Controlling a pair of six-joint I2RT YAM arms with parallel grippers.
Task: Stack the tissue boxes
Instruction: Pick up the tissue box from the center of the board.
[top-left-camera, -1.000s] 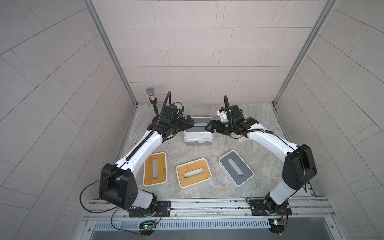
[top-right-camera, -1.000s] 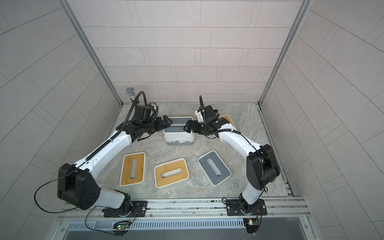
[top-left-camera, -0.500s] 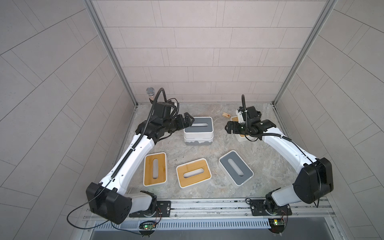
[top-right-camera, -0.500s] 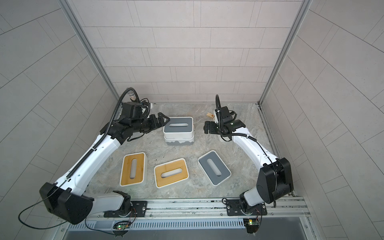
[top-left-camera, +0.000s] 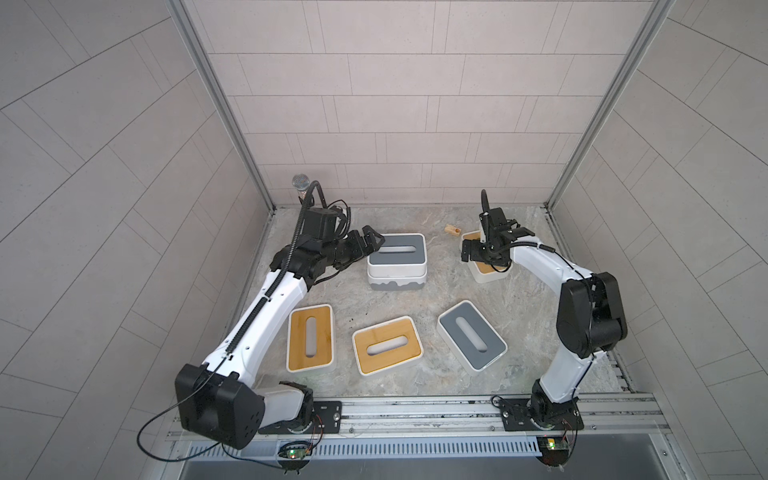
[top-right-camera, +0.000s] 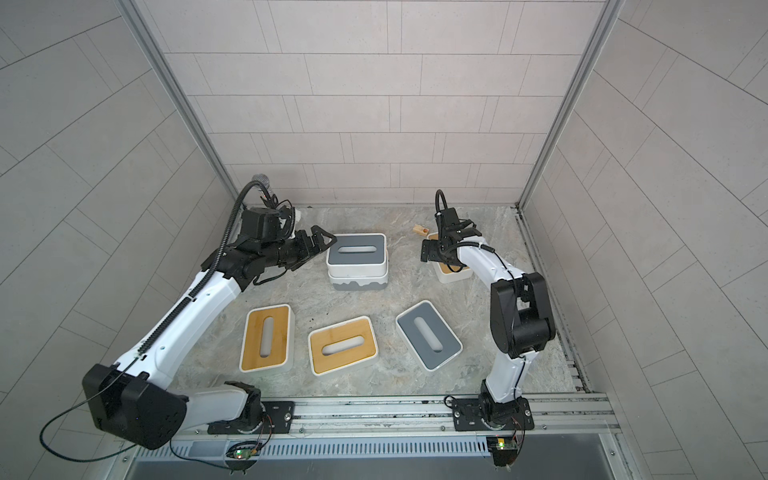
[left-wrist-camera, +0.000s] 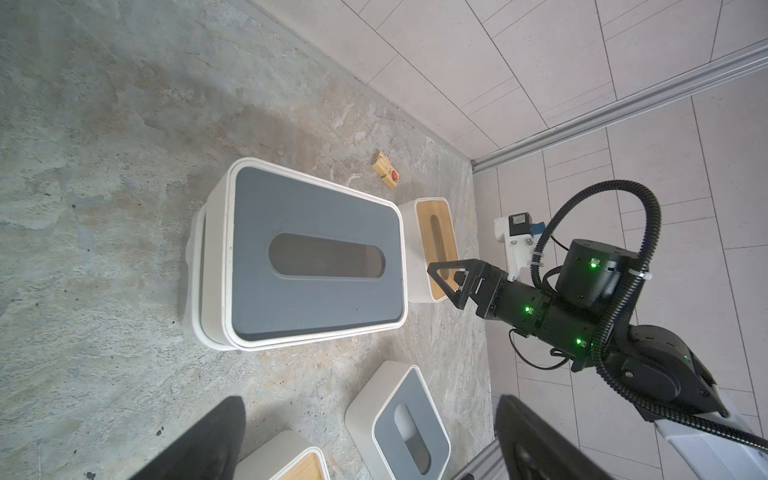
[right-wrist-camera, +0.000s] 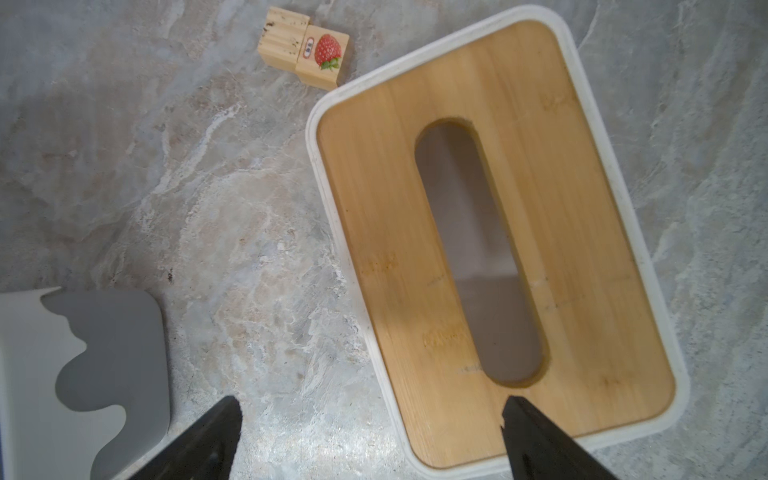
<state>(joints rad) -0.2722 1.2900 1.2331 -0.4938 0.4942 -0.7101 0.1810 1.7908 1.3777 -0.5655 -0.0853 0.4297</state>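
**Two boxes stacked, four single on the table, both end effectors released**

Upper centre in both top views: the stacked grey-topped box seated on the wavy-base box, edges nearly aligned. Across the lower part of the frame, flat on the table and apart from one another: the left bamboo-topped box, the centre bamboo-topped box and the loose grey-topped box, the last two turned at an angle. Upper right: the upper-right bamboo-topped box, partly hidden under the right arm, with a small wooden block just off its far corner.

Left end effector spread open and empty, just beside the left short end of the stacked grey-topped box, with its fingers clear of that box in the left wrist view. Right end effector likewise released, grasping nothing, hovering over the upper-right bamboo-topped box. In the right wrist view, one finger above the lid's near end, the other above bare table.
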